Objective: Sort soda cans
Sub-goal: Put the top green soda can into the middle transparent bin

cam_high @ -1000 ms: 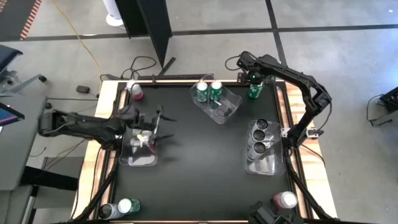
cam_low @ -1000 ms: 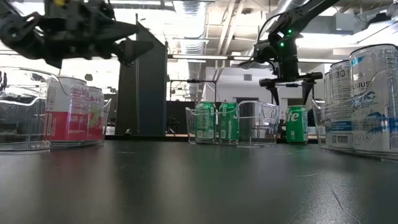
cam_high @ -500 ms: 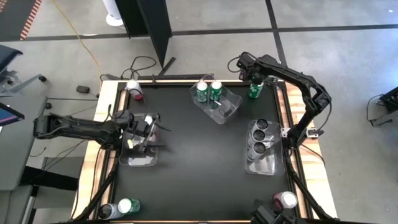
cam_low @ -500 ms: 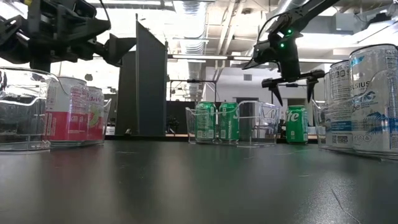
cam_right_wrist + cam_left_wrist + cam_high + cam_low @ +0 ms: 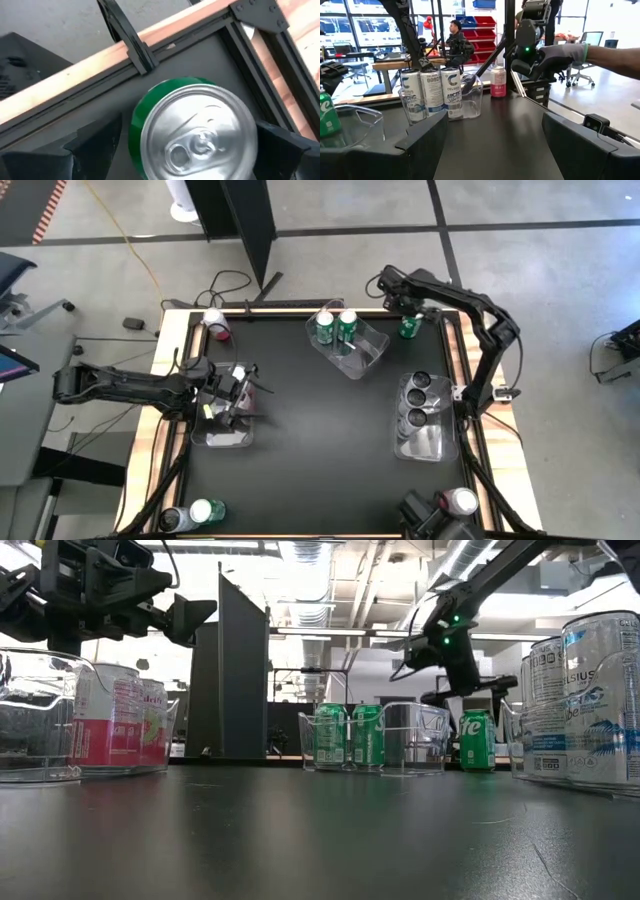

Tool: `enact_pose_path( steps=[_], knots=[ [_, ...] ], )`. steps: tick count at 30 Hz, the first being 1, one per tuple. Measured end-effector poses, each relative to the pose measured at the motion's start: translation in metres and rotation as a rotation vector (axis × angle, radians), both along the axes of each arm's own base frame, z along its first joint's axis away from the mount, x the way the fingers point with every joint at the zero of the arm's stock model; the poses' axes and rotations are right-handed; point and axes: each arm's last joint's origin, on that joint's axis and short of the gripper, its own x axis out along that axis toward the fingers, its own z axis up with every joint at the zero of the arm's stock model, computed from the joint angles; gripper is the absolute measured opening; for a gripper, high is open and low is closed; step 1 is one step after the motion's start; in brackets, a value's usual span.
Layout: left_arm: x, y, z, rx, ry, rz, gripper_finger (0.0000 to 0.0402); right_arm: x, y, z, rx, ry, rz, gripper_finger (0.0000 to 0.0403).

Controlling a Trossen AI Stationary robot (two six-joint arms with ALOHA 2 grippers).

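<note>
A green soda can (image 5: pixel 192 132) stands upright at the table's far right corner (image 5: pixel 409 328). My right gripper (image 5: pixel 405 308) hangs open just over it, pointing steeply down, with one finger (image 5: pixel 95 145) on each side of the can's silver top and clear of it. My left gripper (image 5: pixel 243 385) is open and level over the left clear bin (image 5: pixel 222 432), with nothing between its fingers (image 5: pixel 420 145). Two green cans (image 5: pixel 337 328) stand in the far middle bin. Three silver-topped cans (image 5: pixel 418 400) stand in the right bin. Pink cans (image 5: pixel 120 728) stand in the left bin.
Loose cans stand at the edges: a pink one at the far left (image 5: pixel 215 326), two at the near left (image 5: pixel 195 513), a pink one at the near right (image 5: pixel 460 501). A person's gloved hand (image 5: pixel 565 54) shows by a dark device past the near right corner.
My right gripper has sunk toward the green can at the far right corner and rolled, so that its fingers now straddle the can's top. My left gripper has drawn back a little toward the table's left edge, then kept still.
</note>
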Motion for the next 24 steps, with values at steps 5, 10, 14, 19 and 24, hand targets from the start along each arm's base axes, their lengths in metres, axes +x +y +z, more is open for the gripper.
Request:
enact_pose_path(
  steps=[5, 10, 14, 19, 24],
  knots=[
    [0.0, 0.001, -0.001, 0.006, 0.006, 0.005, 0.0315, 0.002, -0.006, -0.013, 0.03, 0.005, 0.005, 0.0397],
    [0.0, 0.004, -0.003, 0.002, 0.026, 0.014, 0.0315, 0.007, -0.011, -0.023, 0.028, -0.002, 0.019, 0.0363],
    [-0.001, 0.005, -0.003, 0.002, 0.029, 0.02, 0.0315, 0.009, -0.011, -0.023, 0.025, -0.004, 0.037, 0.0321],
    [-0.001, 0.005, -0.003, 0.005, 0.03, 0.021, 0.0315, 0.011, -0.01, -0.023, 0.035, -0.013, 0.051, 0.0317],
    [-0.001, 0.005, -0.003, 0.004, 0.03, 0.027, 0.0315, 0.021, 0.0, -0.02, 0.037, -0.036, 0.094, 0.0317]
  ],
)
